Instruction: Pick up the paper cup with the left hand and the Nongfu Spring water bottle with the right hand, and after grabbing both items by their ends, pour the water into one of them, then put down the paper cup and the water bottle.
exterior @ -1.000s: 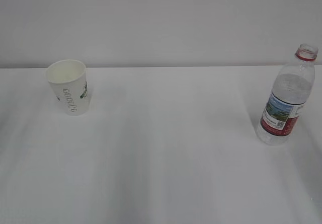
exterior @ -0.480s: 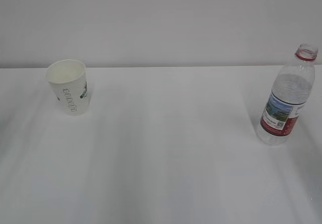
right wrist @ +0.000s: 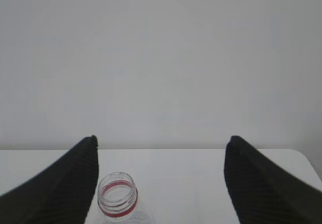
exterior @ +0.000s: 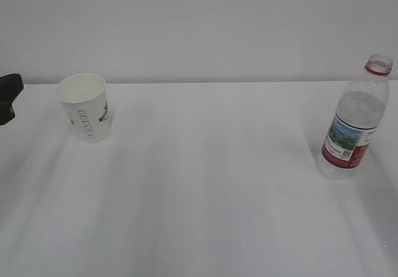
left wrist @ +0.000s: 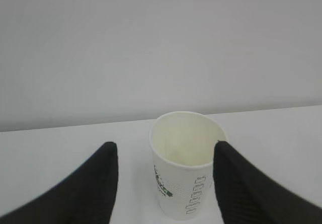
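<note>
The paper cup (exterior: pixel 87 107) stands upright and empty at the table's back left, white with green lettering. In the left wrist view the paper cup (left wrist: pixel 185 171) sits just ahead of my left gripper (left wrist: pixel 165 144), which is open and holds nothing. Only that gripper's black tip (exterior: pixel 7 96) shows in the exterior view, left of the cup and apart from it. The Nongfu Spring water bottle (exterior: pixel 351 127) stands uncapped at the right. Its red-ringed mouth (right wrist: pixel 116 196) shows low between the fingers of my open right gripper (right wrist: pixel 162 139), close to the left finger. The water level is hard to make out.
A white table (exterior: pixel 205 190) stretches between cup and bottle, with a plain pale wall (exterior: pixel 199 22) right behind it. The table's far right corner (right wrist: pixel 302 156) shows in the right wrist view.
The black tip of my left gripper has come into the exterior view at the left edge, beside the cup. Cup and bottle have not moved.
</note>
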`<state>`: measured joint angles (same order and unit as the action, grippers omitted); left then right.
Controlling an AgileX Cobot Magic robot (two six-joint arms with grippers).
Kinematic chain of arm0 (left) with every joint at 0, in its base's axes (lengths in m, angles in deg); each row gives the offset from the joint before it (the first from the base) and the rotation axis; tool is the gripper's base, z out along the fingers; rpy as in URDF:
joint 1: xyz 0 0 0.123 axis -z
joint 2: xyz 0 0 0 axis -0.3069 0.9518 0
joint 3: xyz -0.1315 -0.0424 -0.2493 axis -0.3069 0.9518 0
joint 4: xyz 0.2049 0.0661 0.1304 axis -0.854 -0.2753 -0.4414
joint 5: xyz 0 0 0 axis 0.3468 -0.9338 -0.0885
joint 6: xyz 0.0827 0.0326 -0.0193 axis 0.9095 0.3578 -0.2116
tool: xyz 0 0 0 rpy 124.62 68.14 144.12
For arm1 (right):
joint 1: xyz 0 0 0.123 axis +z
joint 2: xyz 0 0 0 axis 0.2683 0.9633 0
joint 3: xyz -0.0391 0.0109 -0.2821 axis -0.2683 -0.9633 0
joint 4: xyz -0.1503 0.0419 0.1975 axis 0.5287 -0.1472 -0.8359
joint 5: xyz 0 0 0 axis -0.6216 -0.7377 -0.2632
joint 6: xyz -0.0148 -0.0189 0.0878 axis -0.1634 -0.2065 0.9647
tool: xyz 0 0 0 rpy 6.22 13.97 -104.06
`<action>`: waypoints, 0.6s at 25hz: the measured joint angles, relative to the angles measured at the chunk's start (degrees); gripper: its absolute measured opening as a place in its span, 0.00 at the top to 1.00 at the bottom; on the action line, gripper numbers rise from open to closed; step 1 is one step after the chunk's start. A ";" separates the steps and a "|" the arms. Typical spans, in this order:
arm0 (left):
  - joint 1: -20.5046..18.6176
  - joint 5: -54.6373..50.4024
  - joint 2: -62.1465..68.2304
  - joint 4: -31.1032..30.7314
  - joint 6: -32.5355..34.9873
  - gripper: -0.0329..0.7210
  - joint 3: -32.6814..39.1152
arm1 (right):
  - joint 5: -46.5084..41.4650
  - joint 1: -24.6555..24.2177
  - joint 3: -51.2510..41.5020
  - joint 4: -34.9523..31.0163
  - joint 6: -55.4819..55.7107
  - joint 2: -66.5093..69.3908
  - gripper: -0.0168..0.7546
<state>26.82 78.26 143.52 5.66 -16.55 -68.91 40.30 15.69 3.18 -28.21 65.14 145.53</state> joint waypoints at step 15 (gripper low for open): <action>0.00 12.33 11.72 -2.82 -3.12 0.37 0.72 | 12.82 0.00 -7.60 3.94 6.46 0.99 0.22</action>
<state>26.82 90.59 155.24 2.84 -19.67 -68.19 53.13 15.69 -4.42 -24.27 71.60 146.52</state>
